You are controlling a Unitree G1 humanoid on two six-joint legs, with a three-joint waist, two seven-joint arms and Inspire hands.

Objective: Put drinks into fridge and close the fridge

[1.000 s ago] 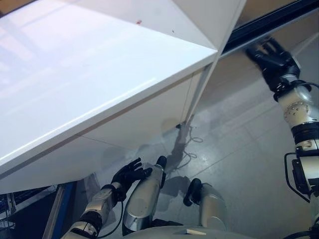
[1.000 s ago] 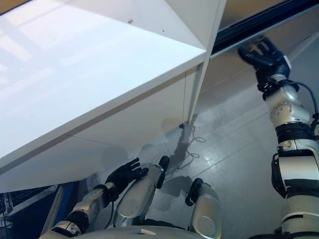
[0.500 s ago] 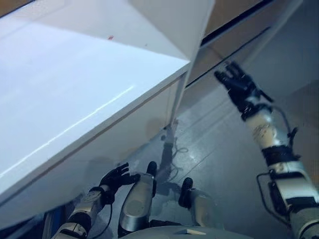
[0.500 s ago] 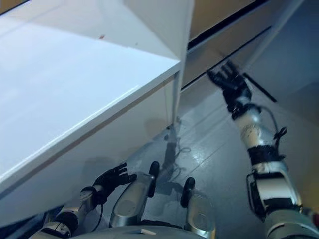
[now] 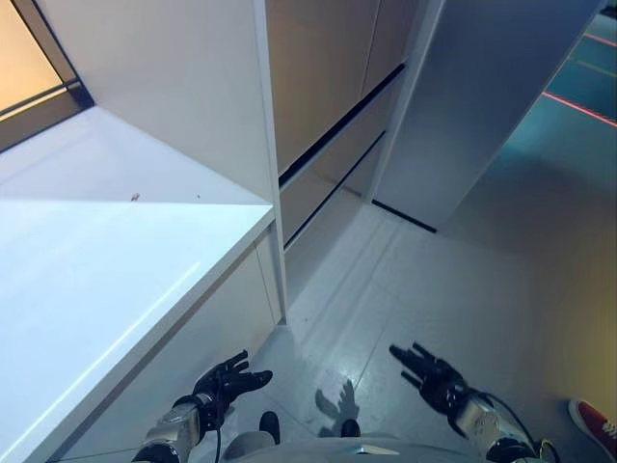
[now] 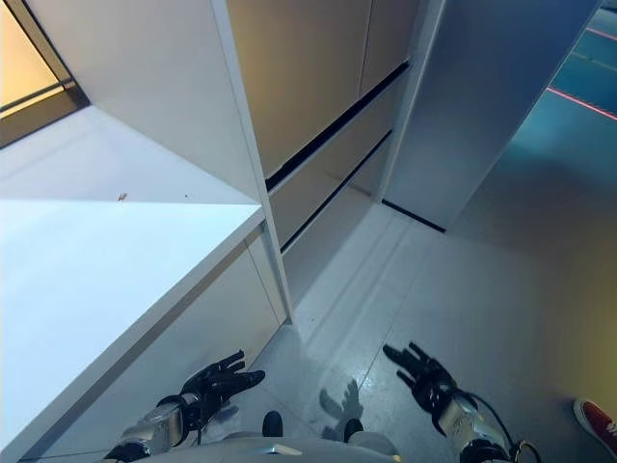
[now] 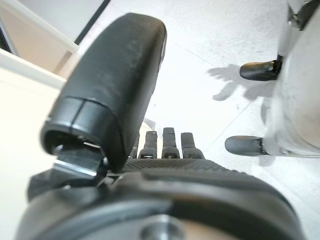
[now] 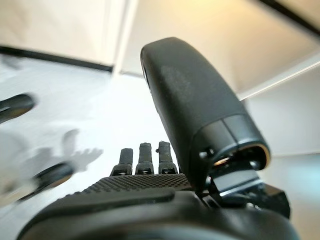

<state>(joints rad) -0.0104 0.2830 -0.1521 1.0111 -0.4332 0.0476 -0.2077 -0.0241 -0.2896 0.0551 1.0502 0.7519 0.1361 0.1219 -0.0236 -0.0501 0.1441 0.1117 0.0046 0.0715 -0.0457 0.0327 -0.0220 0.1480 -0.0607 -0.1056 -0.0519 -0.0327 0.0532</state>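
Note:
My left hand (image 5: 224, 378) hangs low beside the base of the white counter (image 5: 116, 260), fingers straight and spread, holding nothing. In the left wrist view its thumb (image 7: 120, 85) and fingers (image 7: 167, 142) stand out straight over the pale floor. My right hand (image 5: 431, 371) is low over the floor to the right, also open and empty, fingers spread. In the right wrist view its fingers (image 8: 145, 155) point at the floor and the cabinet's base.
A white upright panel (image 5: 174, 87) rises behind the counter. Tan cabinet fronts (image 5: 318, 77) with dark gaps stand beyond it, and a tall grey panel (image 5: 482, 96) to their right. A person's red shoe (image 5: 593, 424) is at the lower right on the grey floor (image 5: 434, 280).
The camera has swung up and round, so the whole scene has shifted. My right hand has dropped from up by the cabinet to low over the floor. My left hand stays low.

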